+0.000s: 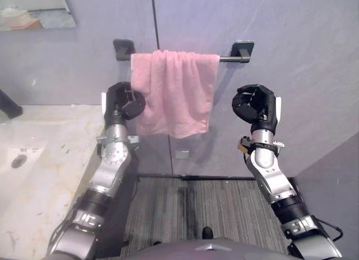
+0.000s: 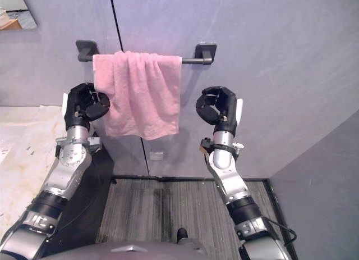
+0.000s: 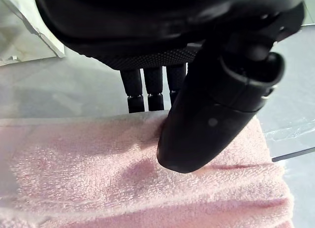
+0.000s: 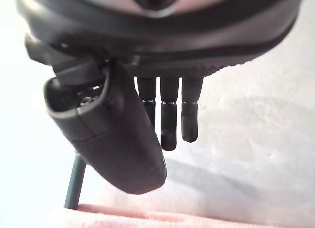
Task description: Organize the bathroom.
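Pink towel (image 1: 173, 91) is hanging over the wall rail (image 1: 225, 59), bunched twd the left hand (image 1: 122, 100) — that hand's touching its edge, fingers curled, gripping it. Right hand (image 1: 256, 103) is sitting apart, curled, empty — rail's bare end just above it.

A towel (image 1: 174, 91) hangs over the rail (image 1: 224, 59) on the wall ahead, bunched toward the rail's left end. My left robot hand (image 1: 123, 100) sits at the towel's left edge; my right robot hand (image 1: 255, 103) is right of it, apart. A worktop (image 1: 39, 176) lies lower left.
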Robot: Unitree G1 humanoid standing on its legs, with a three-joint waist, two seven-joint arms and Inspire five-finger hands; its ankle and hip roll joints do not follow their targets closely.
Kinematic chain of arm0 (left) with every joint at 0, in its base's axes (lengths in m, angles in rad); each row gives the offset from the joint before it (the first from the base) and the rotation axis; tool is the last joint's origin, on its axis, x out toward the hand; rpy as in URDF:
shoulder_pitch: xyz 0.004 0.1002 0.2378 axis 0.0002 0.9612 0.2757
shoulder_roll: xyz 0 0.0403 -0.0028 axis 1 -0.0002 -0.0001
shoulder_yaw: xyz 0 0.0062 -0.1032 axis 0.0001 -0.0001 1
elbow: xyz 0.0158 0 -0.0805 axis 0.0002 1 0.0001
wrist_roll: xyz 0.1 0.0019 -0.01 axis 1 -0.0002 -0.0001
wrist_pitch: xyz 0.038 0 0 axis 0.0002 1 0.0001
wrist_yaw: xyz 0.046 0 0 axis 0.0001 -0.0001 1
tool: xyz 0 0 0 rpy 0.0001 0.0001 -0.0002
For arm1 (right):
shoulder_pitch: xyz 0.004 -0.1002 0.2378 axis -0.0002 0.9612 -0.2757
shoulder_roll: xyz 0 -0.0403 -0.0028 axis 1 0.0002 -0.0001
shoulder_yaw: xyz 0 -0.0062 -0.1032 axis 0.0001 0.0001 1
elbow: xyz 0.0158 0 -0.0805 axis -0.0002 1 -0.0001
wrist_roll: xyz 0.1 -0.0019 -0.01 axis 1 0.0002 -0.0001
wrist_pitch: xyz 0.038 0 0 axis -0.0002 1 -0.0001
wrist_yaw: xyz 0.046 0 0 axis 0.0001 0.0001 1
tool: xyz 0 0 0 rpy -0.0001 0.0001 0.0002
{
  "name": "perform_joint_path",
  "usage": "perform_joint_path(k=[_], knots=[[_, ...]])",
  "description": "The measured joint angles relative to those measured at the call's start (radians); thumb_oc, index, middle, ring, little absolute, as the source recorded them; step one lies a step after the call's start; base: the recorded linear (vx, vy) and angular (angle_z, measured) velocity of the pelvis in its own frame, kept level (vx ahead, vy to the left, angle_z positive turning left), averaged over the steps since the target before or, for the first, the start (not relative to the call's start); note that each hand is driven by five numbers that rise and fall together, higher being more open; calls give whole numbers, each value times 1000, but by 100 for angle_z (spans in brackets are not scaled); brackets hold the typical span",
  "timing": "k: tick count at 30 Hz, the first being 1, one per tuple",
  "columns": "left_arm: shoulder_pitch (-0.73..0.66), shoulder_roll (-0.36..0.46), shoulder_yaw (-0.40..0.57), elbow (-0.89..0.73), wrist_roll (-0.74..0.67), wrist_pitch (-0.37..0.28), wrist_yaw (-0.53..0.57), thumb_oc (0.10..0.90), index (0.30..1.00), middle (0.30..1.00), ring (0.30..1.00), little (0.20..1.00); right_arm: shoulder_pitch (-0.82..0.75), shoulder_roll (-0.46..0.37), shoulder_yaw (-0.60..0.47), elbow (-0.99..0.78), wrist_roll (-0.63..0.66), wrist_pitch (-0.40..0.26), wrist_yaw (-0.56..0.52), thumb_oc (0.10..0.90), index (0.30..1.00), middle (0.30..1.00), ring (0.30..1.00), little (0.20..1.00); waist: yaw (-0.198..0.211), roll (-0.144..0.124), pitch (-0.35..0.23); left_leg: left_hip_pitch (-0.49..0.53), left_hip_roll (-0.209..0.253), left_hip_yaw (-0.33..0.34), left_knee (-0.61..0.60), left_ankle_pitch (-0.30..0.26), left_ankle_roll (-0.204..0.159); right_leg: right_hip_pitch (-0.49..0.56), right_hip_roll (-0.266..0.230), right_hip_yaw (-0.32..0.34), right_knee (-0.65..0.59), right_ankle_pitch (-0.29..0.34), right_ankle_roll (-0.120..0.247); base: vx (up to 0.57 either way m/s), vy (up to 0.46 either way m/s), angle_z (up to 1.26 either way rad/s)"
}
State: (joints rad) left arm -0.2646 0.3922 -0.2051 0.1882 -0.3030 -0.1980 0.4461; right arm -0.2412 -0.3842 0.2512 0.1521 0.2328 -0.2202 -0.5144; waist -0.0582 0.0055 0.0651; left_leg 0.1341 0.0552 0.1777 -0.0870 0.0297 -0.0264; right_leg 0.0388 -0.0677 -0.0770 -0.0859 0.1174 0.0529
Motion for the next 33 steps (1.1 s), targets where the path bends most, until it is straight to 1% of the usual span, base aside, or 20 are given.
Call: perform_joint_path(k=[3,6,9,11,12,14,15,17,18,19,22,26,29,32,33], knots=[[0,0,15,0,0,0,-1,417,326,326,326,326,-11,-18,2,-3,-30,2,27,800,900,900,900,900,-3,0,0,0,0,0,0,0,0,0,0,0,0,0,0,0,0,0],[-1,0,16,0,0,0,-1,422,333,333,333,333,-16,-23,2,-25,-30,9,40,800,900,900,900,900,-1,1,0,0,1,0,0,0,0,0,1,0,0,-1,-1,0,0,0],[-1,0,16,0,0,0,-1,420,331,331,331,331,-21,-37,11,-43,-29,24,87,800,900,900,900,900,-1,1,0,0,1,0,0,0,0,0,0,0,0,-1,-1,0,0,0],[-1,0,16,0,0,0,-1,416,324,324,324,324,-31,-53,22,-46,-25,43,125,800,900,900,900,900,0,1,0,0,1,0,0,0,0,0,0,0,0,0,-1,0,0,0],[-1,0,16,0,0,0,-2,416,324,324,324,324,-44,-55,24,-46,-17,64,162,800,900,900,900,900,0,1,0,-1,1,-1,0,0,0,0,1,-1,0,0,-1,0,0,0],[-1,0,16,0,0,0,-13,411,316,316,316,316,-55,-56,26,-46,-3,82,202,800,900,900,900,900,0,1,0,-1,1,-2,0,0,0,0,1,-2,0,-1,-1,0,0,0],[-1,0,16,0,0,0,-17,400,300,300,300,300,-60,-56,30,-46,20,91,231,800,900,900,900,900,1,1,0,-1,1,-4,0,0,0,1,1,-4,0,-1,-2,3,-20,4],[-3,0,16,0,0,0,-21,400,300,300,300,300,-66,-60,36,-46,34,114,264,800,900,900,900,900,1,1,0,-1,1,-6,0,0,0,2,1,-6,0,-1,-2,0,-14,4],[-6,0,16,0,0,0,-25,402,302,302,302,302,-75,-68,47,-46,65,135,288,800,900,900,900,900,2,1,0,-1,1,-7,0,0,0,2,1,-6,0,-1,-2,0,0,0],[-7,0,16,0,0,0,-28,411,316,316,316,316,-79,-74,53,-46,69,145,299,800,900,900,900,900,2,1,0,-1,1,-7,0,0,0,2,1,-7,0,-1,-2,0,0,0],[-7,0,16,2,0,0,-35,408,312,312,312,312,-106,-81,75,-36,102,176,334,800,900,900,900,900,1,1,0,-1,2,-11,1,0,0,4,1,-12,0,-1,-2,-2,-12,3],[-8,0,15,2,0,0,-37,409,314,314,314,314,-119,-80,80,-31,124,191,357,800,900,900,900,900,3,0,-1,0,2,-17,1,0,-1,7,1,-17,0,-1,-2,-1,-9,5],[-15,0,15,10,0,0,-41,406,309,309,309,309,-163,-80,103,-4,134,200,375,800,900,900,900,900,4,0,-1,1,3,-21,1,1,-1,11,1,-22,0,-2,-2,-3,-9,2],[-23,0,14,30,0,0,-41,405,307,307,307,307,-184,-83,114,12,134,217,371,800,900,900,900,900,4,0,-1,6,4,-22,0,1,-1,18,1,-25,0,-3,-4,-2,-6,1],[-39,0,12,51,0,0,-41,405,307,307,307,307,-214,-84,119,36,134,229,363,469,404,404,404,404,3,-1,-2,6,6,-23,0,0,-1,17,3,-26,0,-5,-7,0,0,0]])
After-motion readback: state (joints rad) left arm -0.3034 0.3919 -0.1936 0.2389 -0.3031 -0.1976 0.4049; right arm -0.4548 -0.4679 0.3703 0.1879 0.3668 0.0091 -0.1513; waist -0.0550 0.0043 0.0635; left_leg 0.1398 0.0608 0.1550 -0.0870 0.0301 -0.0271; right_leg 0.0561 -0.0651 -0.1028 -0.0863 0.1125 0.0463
